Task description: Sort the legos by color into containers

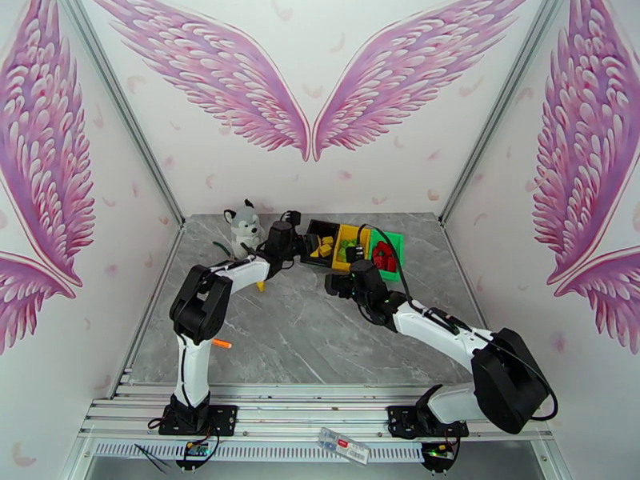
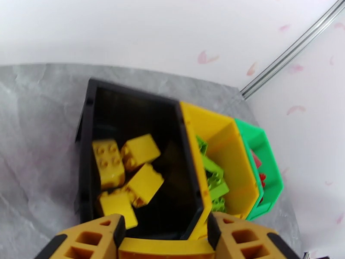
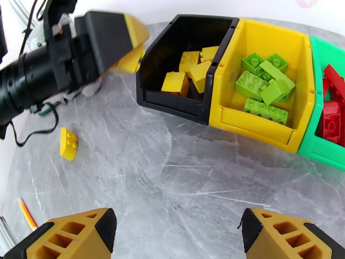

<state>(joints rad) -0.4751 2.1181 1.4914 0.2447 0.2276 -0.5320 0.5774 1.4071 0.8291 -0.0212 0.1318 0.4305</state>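
Joining three containers (image 3: 258, 121), one stray yellow lego (image 3: 68, 143)

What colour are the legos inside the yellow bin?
Light green legos lie in the yellow bin; clearest in the right wrist view.

Both arms reach toward the far side of the surface.

The left white-and-black arm rises from its base, folds at the elbow and stretches forward and to the right; its left gripper (image 1: 298, 248), seen in the top view, has yellow-orange fingers (image 2: 92, 238) set partly apart with a yellow lego held between them. The right white-and-black arm leans forward and to the left from its base, and its right gripper (image 3: 179, 232) hangs above the bare grey marble surface (image 3: 172, 169), fingers (image 3: 267, 234) spread wide and empty.
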